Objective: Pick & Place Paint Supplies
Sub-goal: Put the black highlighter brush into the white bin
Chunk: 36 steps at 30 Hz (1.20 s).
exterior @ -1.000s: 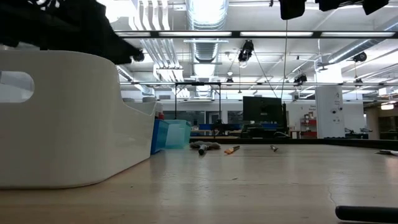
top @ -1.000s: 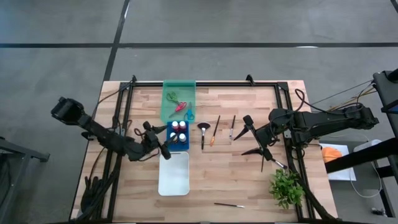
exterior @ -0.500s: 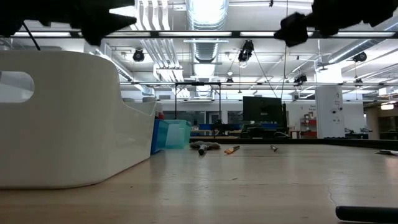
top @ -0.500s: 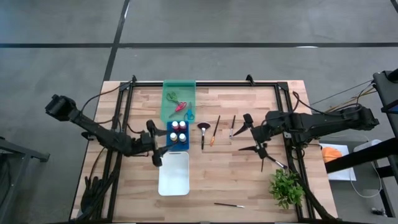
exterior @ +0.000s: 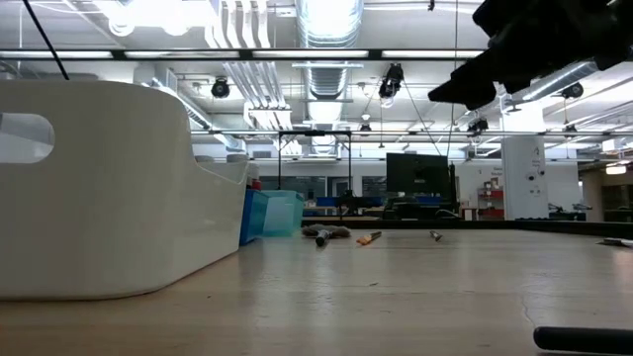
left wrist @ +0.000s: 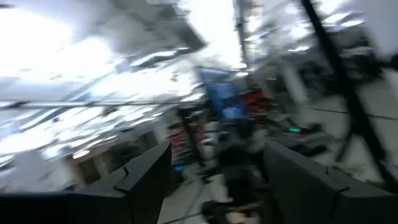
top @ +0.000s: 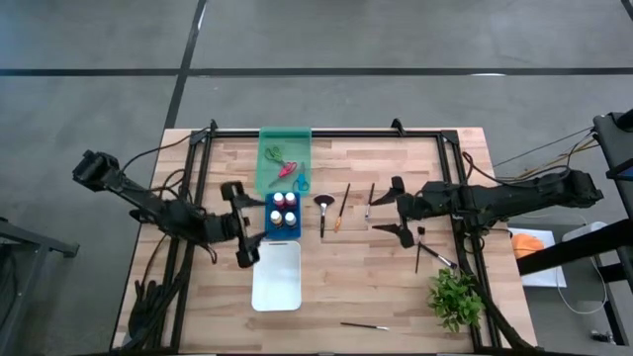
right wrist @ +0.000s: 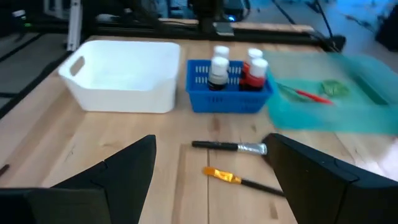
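Observation:
Four paint bottles point(top: 284, 211) with white caps stand in a blue tray point(top: 273, 229). Scissors point(top: 285, 167) lie in the green tray point(top: 285, 138) beyond it. Three brushes point(top: 340, 208) lie on the table right of the blue tray, one more brush point(top: 364, 325) lies near the front edge, and two more by the plant. My left gripper point(top: 240, 222) hangs open left of the blue tray, tipped upward, with nothing in it. My right gripper point(right wrist: 214, 186) is open above the table just right of the brushes point(right wrist: 230, 147), holding nothing.
A white tray point(top: 277, 287) stands in front of the blue one. A leafy green plant point(top: 455, 299) stands at the front right. A black frame point(top: 326, 132) runs along the table's far and side edges. Bare wood lies between the white tray and the plant.
My left gripper has risen from beside the blue tray, rolled and tipped upward, leaving the low view; it stays open. My right gripper has come down toward the table by the brushes and rolled, still open. Nothing on the table has moved.

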Motion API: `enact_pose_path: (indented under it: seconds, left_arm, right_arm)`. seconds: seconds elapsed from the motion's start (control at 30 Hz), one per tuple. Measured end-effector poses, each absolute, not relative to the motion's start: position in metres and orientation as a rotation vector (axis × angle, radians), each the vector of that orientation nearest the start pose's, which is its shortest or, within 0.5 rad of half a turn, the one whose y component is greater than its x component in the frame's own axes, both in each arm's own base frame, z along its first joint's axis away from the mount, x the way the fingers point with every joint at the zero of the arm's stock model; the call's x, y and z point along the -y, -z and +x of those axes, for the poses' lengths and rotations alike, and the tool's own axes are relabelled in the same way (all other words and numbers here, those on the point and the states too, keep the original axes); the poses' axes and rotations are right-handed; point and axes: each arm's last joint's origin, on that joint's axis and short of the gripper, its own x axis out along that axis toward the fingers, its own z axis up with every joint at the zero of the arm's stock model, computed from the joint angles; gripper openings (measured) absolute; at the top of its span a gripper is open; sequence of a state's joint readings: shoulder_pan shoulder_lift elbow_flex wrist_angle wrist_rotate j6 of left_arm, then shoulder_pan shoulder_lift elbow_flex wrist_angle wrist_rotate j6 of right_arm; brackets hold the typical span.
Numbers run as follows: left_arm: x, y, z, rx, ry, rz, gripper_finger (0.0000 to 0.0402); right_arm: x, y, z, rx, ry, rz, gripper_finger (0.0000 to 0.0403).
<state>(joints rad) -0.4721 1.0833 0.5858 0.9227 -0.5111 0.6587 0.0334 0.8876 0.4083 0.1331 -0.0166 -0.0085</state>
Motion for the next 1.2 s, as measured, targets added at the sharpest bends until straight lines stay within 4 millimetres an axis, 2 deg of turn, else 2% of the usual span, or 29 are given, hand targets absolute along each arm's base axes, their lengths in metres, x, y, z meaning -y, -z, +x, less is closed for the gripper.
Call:
enact_pose_path:
  seconds: [0.1, 0.17, 0.3, 0.4, 0.63, 0.8, 0.93, 1.2]
  left_arm:
    - [0.096, -0.299, 0.214, 0.305, -0.057, 0.503, 0.0267]
    - [0.098, -0.293, 0.219, 0.277, -0.052, 0.538, 0.0267]
    - [0.094, -0.296, 0.224, 0.22, -0.203, 0.548, 0.0267]
    - [0.087, -0.291, 0.225, 0.156, -0.3, 0.535, 0.0267]
    - [0.077, -0.274, 0.228, 0.054, -0.325, 0.563, 0.0267]
    - [0.074, -0.276, 0.229, 0.045, -0.343, 0.609, 0.0267]
    - [0.075, -0.283, 0.23, 0.049, -0.354, 0.68, 0.0267]
    - [0.074, -0.296, 0.232, 0.01, -0.443, 0.844, 0.0267]
  right_arm:
    - [-0.006, -0.211, 0.189, -0.363, 0.002, 0.04, 0.0307]
    - [-0.005, -0.209, 0.19, -0.371, 0.048, 0.069, 0.0307]
    - [-0.003, -0.205, 0.193, -0.38, 0.13, 0.151, 0.0307]
    - [-0.003, -0.205, 0.2, -0.392, 0.149, 0.206, 0.0307]
    - [-0.004, -0.205, 0.228, -0.454, 0.166, 0.24, 0.0307]
    - [0.002, -0.205, 0.252, -0.541, 0.182, 0.167, 0.0307]
    - [0.014, -0.206, 0.266, -0.636, 0.238, 0.159, 0.0307]
    - [0.041, -0.195, 0.273, -0.745, 0.403, 0.153, 0.0307]
